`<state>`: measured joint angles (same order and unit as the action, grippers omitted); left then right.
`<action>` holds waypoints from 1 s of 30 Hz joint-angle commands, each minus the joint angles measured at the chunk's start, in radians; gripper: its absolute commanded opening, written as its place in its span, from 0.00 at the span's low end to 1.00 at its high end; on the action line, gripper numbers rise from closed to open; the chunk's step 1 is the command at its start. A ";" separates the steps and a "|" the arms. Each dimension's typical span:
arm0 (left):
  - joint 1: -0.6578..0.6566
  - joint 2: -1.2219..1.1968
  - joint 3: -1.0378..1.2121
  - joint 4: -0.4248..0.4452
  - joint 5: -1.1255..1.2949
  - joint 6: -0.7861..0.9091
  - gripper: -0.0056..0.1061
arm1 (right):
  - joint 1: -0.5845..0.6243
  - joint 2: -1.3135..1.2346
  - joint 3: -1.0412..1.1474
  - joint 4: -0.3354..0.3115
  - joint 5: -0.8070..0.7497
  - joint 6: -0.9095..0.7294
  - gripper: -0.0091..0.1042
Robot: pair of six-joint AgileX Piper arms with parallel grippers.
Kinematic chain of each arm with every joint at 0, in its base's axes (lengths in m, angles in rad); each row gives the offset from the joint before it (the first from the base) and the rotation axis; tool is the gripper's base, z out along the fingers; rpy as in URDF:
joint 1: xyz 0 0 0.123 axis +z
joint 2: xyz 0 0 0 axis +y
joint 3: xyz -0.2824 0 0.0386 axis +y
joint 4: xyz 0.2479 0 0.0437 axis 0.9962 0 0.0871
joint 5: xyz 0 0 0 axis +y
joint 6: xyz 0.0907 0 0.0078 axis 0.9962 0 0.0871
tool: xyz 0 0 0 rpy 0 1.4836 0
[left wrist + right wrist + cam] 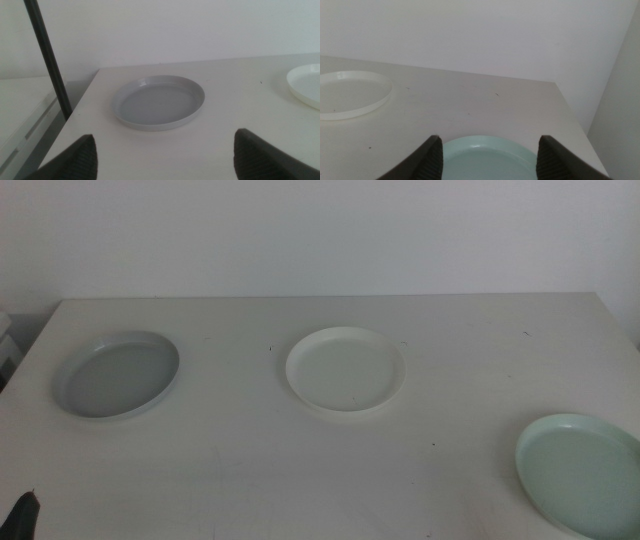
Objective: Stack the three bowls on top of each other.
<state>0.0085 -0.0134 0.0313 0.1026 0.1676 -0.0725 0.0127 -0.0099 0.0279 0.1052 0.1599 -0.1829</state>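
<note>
Middle view: grey bowl (pixel 117 374) sat far left on the counter (pixel 250 460), white bowl (pixel 345 369) centre, mint bowl (pixel 583 473) near right; all empty, well apart.
Left wrist view: left gripper (pixel 165 155) spread apart, facing the grey bowl (pixel 158 102).
Right wrist view: right gripper (pixel 489 155) spread apart above the mint bowl (pixel 487 159).

Grey bowl (pixel 117 374), plain. White bowl (pixel 346 369), plain. Pale mint green bowl (pixel 582 473), plain. Off-white surface (pixel 240 450) with a few tiny dark specks. Left claw (pixel 165 155) and right claw (pixel 487 157) dark.
</note>
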 commanded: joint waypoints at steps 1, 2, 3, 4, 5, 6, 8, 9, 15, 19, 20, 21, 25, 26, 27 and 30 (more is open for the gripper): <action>0.002 -0.014 -0.006 0.009 -0.080 -0.009 0.99 | 0.000 -0.027 -0.006 -0.011 -0.075 -0.006 0.50; 0.002 -0.014 -0.006 0.008 -0.075 -0.009 0.99 | 0.000 -0.027 -0.006 -0.011 -0.075 -0.006 0.50; 0.002 -0.014 -0.006 0.008 -0.073 -0.009 0.99 | 0.000 -0.027 -0.006 -0.011 -0.075 -0.006 0.50; 0.002 -0.014 -0.006 0.008 -0.073 -0.009 0.99 | 0.000 -0.027 -0.006 -0.011 -0.075 -0.006 0.50; 0.002 -0.014 -0.006 0.008 -0.073 -0.009 0.99 | 0.000 -0.027 -0.006 -0.011 -0.075 -0.006 0.50; 0.002 0.011 -0.020 0.000 -0.086 -0.017 0.99 | 0.000 -0.027 -0.006 -0.011 -0.075 -0.006 0.50; 0.002 0.047 -0.047 -0.005 -0.080 -0.028 0.99 | 0.000 -0.027 -0.006 -0.011 -0.075 -0.006 0.50; 0.002 0.068 -0.067 -0.008 -0.078 -0.037 0.99 | 0.000 -0.027 -0.006 -0.011 -0.075 -0.006 0.50; 0.002 0.209 -0.200 -0.010 -0.062 -0.048 0.99 | 0.000 -0.027 -0.006 -0.011 -0.075 -0.006 0.50; 0.002 0.302 -0.296 -0.010 -0.025 -0.062 0.99 | 0.000 -0.027 -0.006 -0.011 -0.075 -0.006 0.50; 0.002 0.327 -0.321 -0.010 -0.013 -0.062 0.99 | 0.000 -0.027 -0.006 -0.011 -0.075 -0.006 0.50; 0.002 0.355 -0.345 -0.010 -0.005 -0.062 0.99 | 0.000 -0.027 -0.006 -0.011 -0.075 -0.006 0.50; 0.002 0.463 -0.429 -0.010 0.006 -0.065 0.99 | 0.000 -0.027 -0.006 -0.011 -0.075 -0.006 0.50; 0.002 0.494 -0.453 -0.011 0.006 -0.065 0.99 | 0.000 -0.027 -0.006 -0.011 -0.075 -0.006 0.50; 0.002 0.524 -0.478 -0.012 0.009 -0.066 0.99 | 0.000 -0.027 -0.006 -0.011 -0.075 -0.006 0.50; 0.002 0.606 -0.549 -0.021 0.009 -0.066 0.99 | 0.000 -0.027 -0.006 -0.011 -0.075 -0.006 0.50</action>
<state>0.0085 0.5575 -0.4563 0.0971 0.2473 -0.1229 0.0127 -0.0099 0.0279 0.1052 0.1601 -0.1829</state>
